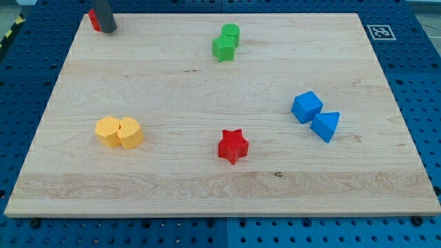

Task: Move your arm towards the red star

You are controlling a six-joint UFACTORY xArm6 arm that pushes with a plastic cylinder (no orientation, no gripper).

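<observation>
The red star [233,146] lies on the wooden board a little below and right of its centre. My tip [107,30] is the lower end of the dark rod at the view's top left corner of the board. It stands against a small red block [94,20] that it partly hides, so that block's shape cannot be made out. The tip is far from the red star, up and to the left of it.
A green cylinder [231,33] and a green star-like block [222,48] touch at the top centre. A blue cube [306,107] and a blue triangular block [326,126] sit at the right. Two yellow blocks [119,131] touch at the left. The board's edge [220,213] meets a blue pegboard.
</observation>
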